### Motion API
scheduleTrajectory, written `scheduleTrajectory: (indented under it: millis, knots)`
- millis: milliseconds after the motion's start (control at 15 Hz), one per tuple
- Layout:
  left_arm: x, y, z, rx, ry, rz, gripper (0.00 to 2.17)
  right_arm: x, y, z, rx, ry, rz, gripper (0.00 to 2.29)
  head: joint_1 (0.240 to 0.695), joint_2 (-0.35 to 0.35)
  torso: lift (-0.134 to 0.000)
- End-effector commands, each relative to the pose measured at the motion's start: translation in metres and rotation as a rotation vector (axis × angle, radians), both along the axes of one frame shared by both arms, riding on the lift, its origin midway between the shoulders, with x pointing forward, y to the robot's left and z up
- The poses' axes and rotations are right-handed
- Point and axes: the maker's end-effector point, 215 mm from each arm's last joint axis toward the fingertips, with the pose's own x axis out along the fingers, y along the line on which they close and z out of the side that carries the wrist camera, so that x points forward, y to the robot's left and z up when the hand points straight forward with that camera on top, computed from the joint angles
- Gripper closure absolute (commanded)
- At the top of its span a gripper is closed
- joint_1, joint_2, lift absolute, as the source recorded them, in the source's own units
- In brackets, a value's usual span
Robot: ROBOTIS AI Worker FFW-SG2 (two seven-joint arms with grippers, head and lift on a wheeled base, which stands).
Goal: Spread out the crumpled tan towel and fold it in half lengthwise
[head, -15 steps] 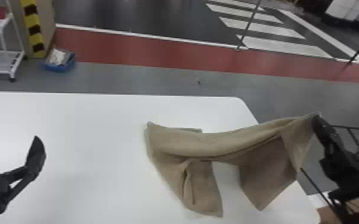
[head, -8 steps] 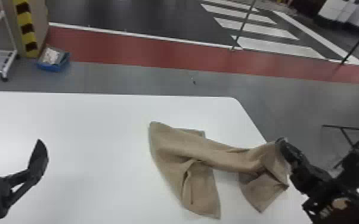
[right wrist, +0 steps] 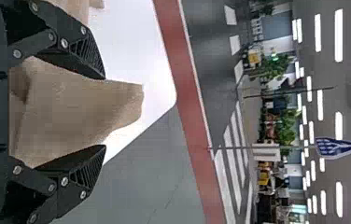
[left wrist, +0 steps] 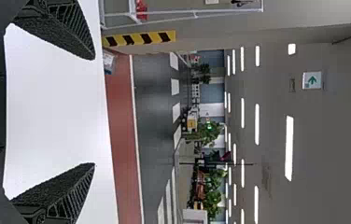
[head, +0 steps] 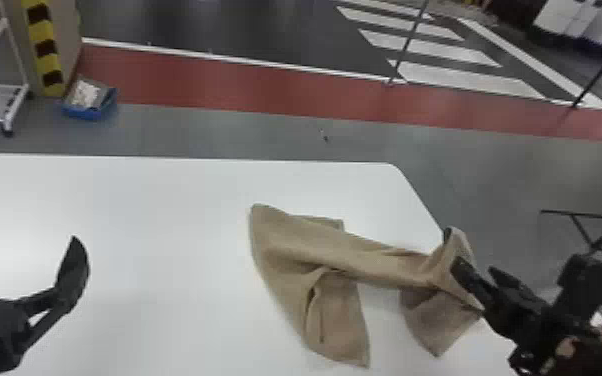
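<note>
R gripper (head: 475, 266) sits at the R end of the tan towel (head: 310, 245), fingers apart. In the R wrist view, towel cloth lies btwn its two fingers & pokes out past the tips, w/ the cloth reaching the lower-shown finger; but jaws aren't closed on it.

Towel is on the white table (head: 165, 210), mostly to the L of the R gripper, still bunched, i.e. not flat & not folded. From the R gripper a thick rolled band (head: 370, 257) runs L & slightly away from the robot to the towel's far L corner (head: 260, 212). A wide flap (head: 337, 320) hangs off that band toward the robot, L of the R gripper; a smaller flap (head: 437, 325) lies just beside the R gripper, on its L & robot side, w/ bare tabletop btwn the two flaps. Just beyond the R gripper's tips, a bit of cloth (head: 457, 240) sticks up.

L gripper (head: 30, 236) is over the table's L part, fingers wide apart, tabletop visible btwn them, well apart from the towel, which is off to its R.

Beyond the L gripper, past the table's far edge: blue bin (head: 85, 111) on the floor, w/ a white rack (head: 7, 120) L of it.
</note>
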Motion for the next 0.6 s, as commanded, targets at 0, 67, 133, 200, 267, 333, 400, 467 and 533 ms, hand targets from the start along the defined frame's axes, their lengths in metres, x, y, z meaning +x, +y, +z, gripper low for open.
scheduleTrajectory:
  millis: [0, 67, 133, 200, 267, 333, 400, 467, 533]
  knots:
    - [-0.004, -0.016, -0.002, -0.011, 0.006, -0.028, 0.07, -0.011, -0.005, -0.027, 0.008, 0.086, -0.019, 0.05, 0.695, -0.350, -0.125]
    - [-0.006, -0.028, -0.003, -0.019, 0.009, -0.049, 0.07, -0.013, -0.004, -0.031, 0.013, 0.093, -0.015, 0.07, 0.695, -0.350, -0.125]
    - [-0.007, -0.036, -0.004, -0.023, 0.012, -0.067, 0.07, -0.012, -0.001, -0.032, 0.020, 0.086, 0.002, 0.10, 0.695, -0.350, -0.125]
    - [-0.009, -0.043, -0.005, -0.027, 0.015, -0.081, 0.07, -0.011, 0.005, -0.030, 0.028, 0.068, 0.022, 0.12, 0.695, -0.350, -0.125]
    - [-0.008, -0.045, -0.006, -0.027, 0.016, -0.084, 0.07, -0.006, 0.016, -0.025, 0.045, 0.034, 0.056, 0.13, 0.695, -0.350, -0.125]
    - [-0.006, -0.044, -0.006, -0.025, 0.013, -0.081, 0.07, -0.001, 0.032, -0.023, 0.062, 0.017, 0.091, 0.13, 0.695, -0.350, -0.125]
    - [-0.005, -0.045, -0.006, -0.023, 0.013, -0.082, 0.07, 0.006, 0.049, -0.019, 0.054, -0.004, 0.127, 0.15, 0.695, -0.350, -0.125]
    - [-0.005, -0.043, -0.009, -0.020, 0.016, -0.080, 0.07, 0.016, 0.075, -0.012, 0.047, -0.034, 0.176, 0.19, 0.695, -0.350, -0.125]
    - [-0.004, -0.042, -0.013, -0.017, 0.023, -0.076, 0.07, 0.026, 0.101, -0.008, 0.037, -0.056, 0.226, 0.21, 0.695, -0.350, -0.125]
